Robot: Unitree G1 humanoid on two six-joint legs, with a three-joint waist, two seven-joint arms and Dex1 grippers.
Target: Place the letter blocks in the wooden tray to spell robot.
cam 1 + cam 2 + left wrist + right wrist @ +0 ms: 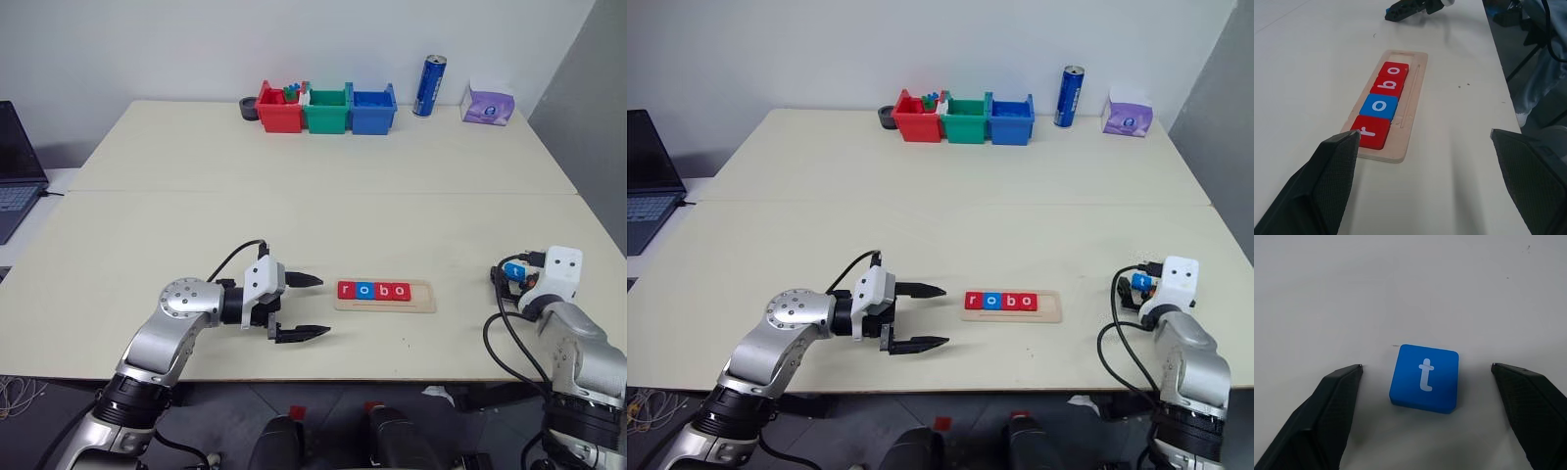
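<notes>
The wooden tray [423, 294] lies near the table's front edge, in the middle. In its groove sit four letter blocks reading r [345, 290], o [363, 290], b [382, 290], o [400, 290]: red, blue, red, red. The tray's right end slot is bare. My left gripper [312, 306] hovers open just left of the tray, pointing at it, holding nothing. A blue block with a white t [1424, 377] lies flat on the table at the front right. My right gripper [1426, 365] is open around it, one finger on each side, neither touching.
Red [279, 111], green [326, 110] and blue [373, 110] plastic bins stand in a row at the far edge. To their right are a blue can [429, 86] and a purple tissue pack [488, 105]. A laptop [15, 166] sits far left.
</notes>
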